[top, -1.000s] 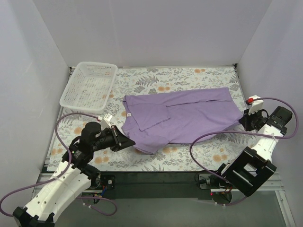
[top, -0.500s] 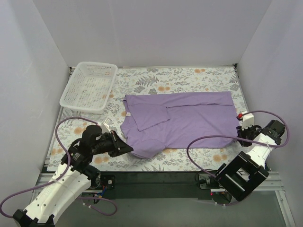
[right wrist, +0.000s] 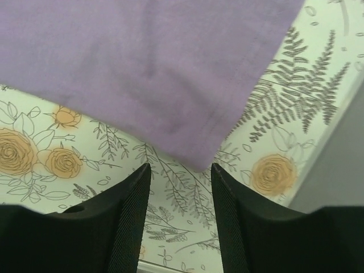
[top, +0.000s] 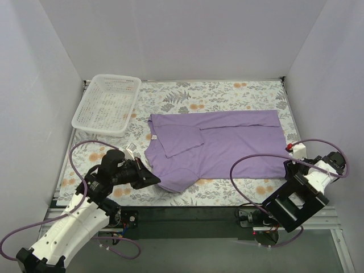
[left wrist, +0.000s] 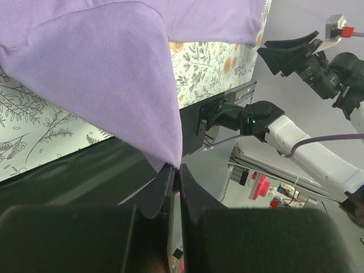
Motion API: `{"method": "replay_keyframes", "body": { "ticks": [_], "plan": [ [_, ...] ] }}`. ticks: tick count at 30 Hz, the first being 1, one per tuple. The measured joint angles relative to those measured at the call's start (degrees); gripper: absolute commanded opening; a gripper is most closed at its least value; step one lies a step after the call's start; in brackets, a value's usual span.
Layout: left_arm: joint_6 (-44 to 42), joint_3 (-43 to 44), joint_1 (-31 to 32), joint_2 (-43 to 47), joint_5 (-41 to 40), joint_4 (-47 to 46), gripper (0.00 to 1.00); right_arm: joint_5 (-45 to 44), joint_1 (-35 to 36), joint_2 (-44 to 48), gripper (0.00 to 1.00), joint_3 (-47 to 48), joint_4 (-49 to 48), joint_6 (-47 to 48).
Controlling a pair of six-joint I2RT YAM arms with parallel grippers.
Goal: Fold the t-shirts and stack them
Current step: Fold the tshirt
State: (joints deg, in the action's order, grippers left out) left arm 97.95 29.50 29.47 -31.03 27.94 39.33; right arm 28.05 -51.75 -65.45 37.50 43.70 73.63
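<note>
Lavender cotton short-sleeved t-shirt (top: pixel 227 142) is being folded, left gripper (left wrist: pixel 175 170) clenching its corner. Right gripper (right wrist: pixel 181 170) is hovering unclenched, probably regrasping next

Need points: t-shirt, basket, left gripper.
t-shirt (top: pixel 227 142), top view, middle of the body.
basket (top: pixel 108 102), top view, bare mesh floor.
left gripper (left wrist: pixel 176 169), left wrist view, between the fingertips pinching the t-shirt's edge.

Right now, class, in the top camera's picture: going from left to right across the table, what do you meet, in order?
white mesh basket → left pincer, shut on the shirt's near left corner → lavender t-shirt → right pincer, open just off the shirt's right edge
</note>
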Motion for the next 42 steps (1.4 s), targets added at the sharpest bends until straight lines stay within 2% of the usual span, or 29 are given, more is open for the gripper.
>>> {"method": "replay_keyframes", "body": {
  "ticks": [7,16,19,22,25,26,27,36,42],
  "plan": [
    [-0.02,-1.99,0.0,-0.72,1.05,-1.42,0.0,0.48,0.0,-11.93,0.56,0.9,0.55,1.55],
    [-0.11,-2.38,0.0,-1.31,1.38,-2.32,0.0,0.37,0.0,-13.42,0.54,1.9,-1.49,1.4],
    [-0.13,-2.64,0.0,-1.31,1.51,-2.43,0.0,0.15,0.0,-13.55,0.49,1.9,-2.36,1.44],
    [-0.13,-2.64,0.0,-1.36,1.55,-2.51,0.0,-0.13,0.0,-13.66,0.37,1.9,-3.39,1.66],
    [-0.13,-2.64,0.0,-1.44,1.6,-2.54,0.0,-0.55,0.0,-13.81,0.19,1.9,-4.48,1.92],
    [-0.13,-2.67,0.0,-1.44,1.62,-2.54,0.0,-0.68,-0.02,-13.88,0.05,1.9,-4.81,2.03],
    [-0.13,-2.67,0.0,-1.44,1.64,-2.54,0.0,-0.76,-0.02,-13.97,0.02,1.9,-5.16,2.32],
    [-0.13,-2.69,0.0,-1.4,1.68,-2.56,0.0,-0.79,0.0,-13.53,0.01,1.9,-5.05,2.21],
    [-0.15,-2.67,0.0,-1.38,1.62,-2.51,0.0,0.5,-0.02,-9.38,0.01,3.45,-0.98,1.99]
  ]
}}
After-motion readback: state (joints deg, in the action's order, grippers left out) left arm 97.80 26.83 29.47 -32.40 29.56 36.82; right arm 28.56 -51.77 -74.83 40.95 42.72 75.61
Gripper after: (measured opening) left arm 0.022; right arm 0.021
